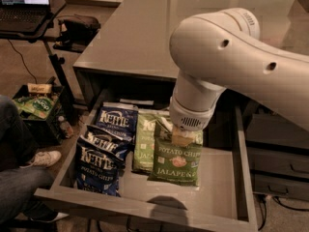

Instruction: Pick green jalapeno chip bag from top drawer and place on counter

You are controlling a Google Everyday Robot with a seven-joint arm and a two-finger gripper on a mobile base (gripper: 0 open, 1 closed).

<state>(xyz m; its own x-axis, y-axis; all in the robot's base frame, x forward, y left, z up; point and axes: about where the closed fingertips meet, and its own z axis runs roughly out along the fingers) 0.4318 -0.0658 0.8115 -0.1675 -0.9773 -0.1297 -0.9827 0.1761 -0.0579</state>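
Note:
The top drawer (pixel 222 190) stands pulled out under the counter (pixel 140 33). My gripper (pixel 182 138) hangs below the big white wrist, over the drawer's middle. It is shut on the top edge of a green jalapeno chip bag (pixel 176 164), which hangs upright, slightly above the drawer floor. A second green jalapeno bag (pixel 144 146) lies just left of it, partly behind it. Most of the gripper is hidden by the wrist.
Three dark blue Kettle bags (pixel 100 164) lie at the drawer's left side. Darker drawer fronts (pixel 277 153) are at the right. A laptop on a black stand (pixel 24 8), a crate (pixel 36 108) and a seated person's leg and shoe (pixel 41 159) are at the left.

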